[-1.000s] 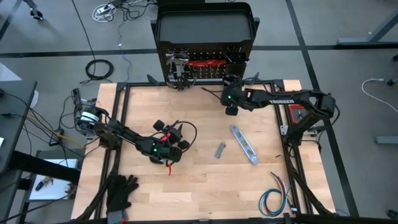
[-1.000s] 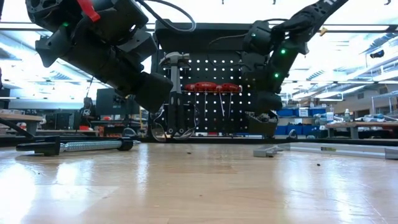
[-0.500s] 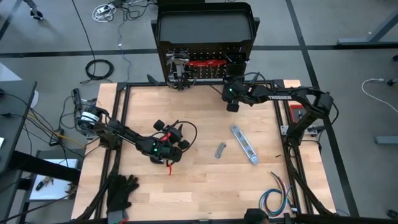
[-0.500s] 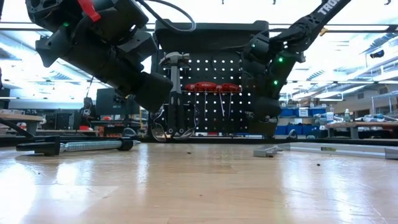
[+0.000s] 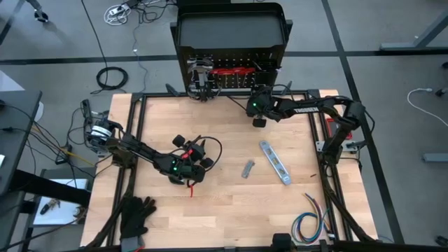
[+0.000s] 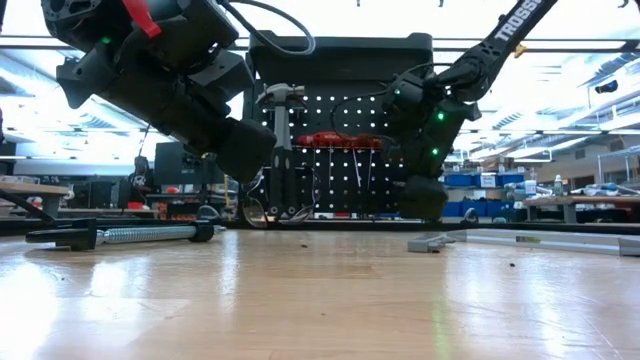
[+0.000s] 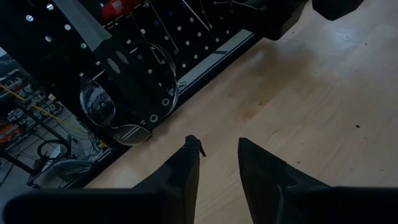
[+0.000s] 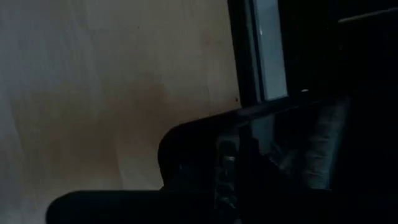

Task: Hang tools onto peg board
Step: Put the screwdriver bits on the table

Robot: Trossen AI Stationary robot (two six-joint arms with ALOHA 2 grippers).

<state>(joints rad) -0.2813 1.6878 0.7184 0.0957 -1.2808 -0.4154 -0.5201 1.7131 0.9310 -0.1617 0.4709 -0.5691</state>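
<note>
Compared with a second ago, the right arm has tucked in tighter to the peg board. Its right claw has slid a touch toward the left arm's side and sits low over the bench, right at the board's foot. I can't tell if that claw is apart or together; its own camera is mostly dark. Nothing else has moved. The left claw is parked over the middle-left of the bench, aimed at the board, tips apart with nothing between them.

Count on the board:
- one hammer, standing upright with its head on top
- a few red-handled tools side by side, shafts hanging straight down

Count on the bench:
- one silver flat bar, well clear of the board on the right arm's side, lying diagonally with its far end pointing toward the board's middle
- one small grey piece just beside the bar, on the left arm's side
- one clamp lying flat under the left claw, screw running crosswise in the low view
</note>
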